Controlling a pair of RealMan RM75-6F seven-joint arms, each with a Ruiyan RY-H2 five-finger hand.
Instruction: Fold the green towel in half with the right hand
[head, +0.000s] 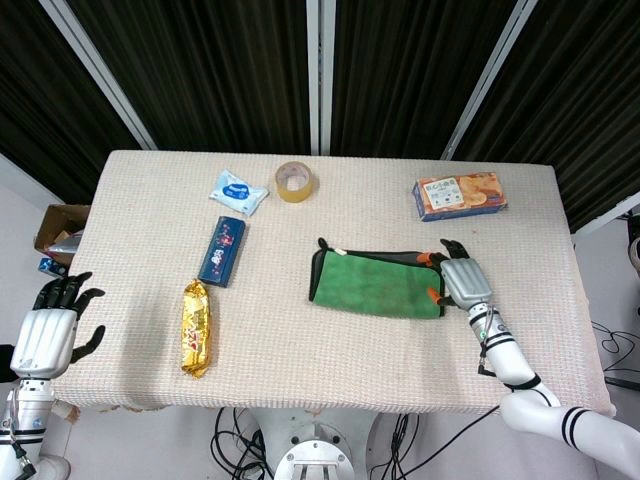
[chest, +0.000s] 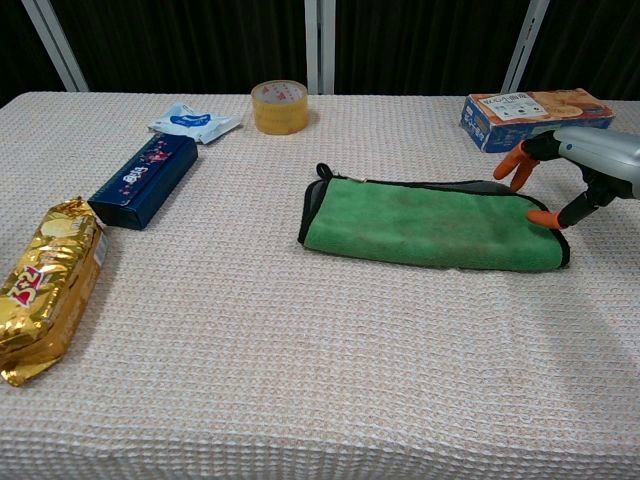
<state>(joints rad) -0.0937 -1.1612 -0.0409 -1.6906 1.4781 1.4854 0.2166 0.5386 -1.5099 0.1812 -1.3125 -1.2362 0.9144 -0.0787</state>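
Observation:
The green towel (head: 378, 283) (chest: 432, 224) lies flat right of the table's middle as a long strip, its dark underside showing along the left and far edges. My right hand (head: 462, 280) (chest: 590, 165) hovers at the towel's right end with fingers spread. One orange fingertip (chest: 545, 216) touches the towel's right edge and another (chest: 515, 163) is raised above the far corner. Nothing is gripped. My left hand (head: 50, 325) hangs off the table's left side, fingers apart and empty, seen only in the head view.
A biscuit box (head: 459, 195) (chest: 535, 116) sits behind the right hand. A tape roll (head: 296, 181) (chest: 279, 106), a white tissue pack (head: 238, 191) (chest: 194, 122), a blue box (head: 222, 250) (chest: 146, 179) and a gold snack bag (head: 196, 326) (chest: 45, 283) lie to the left.

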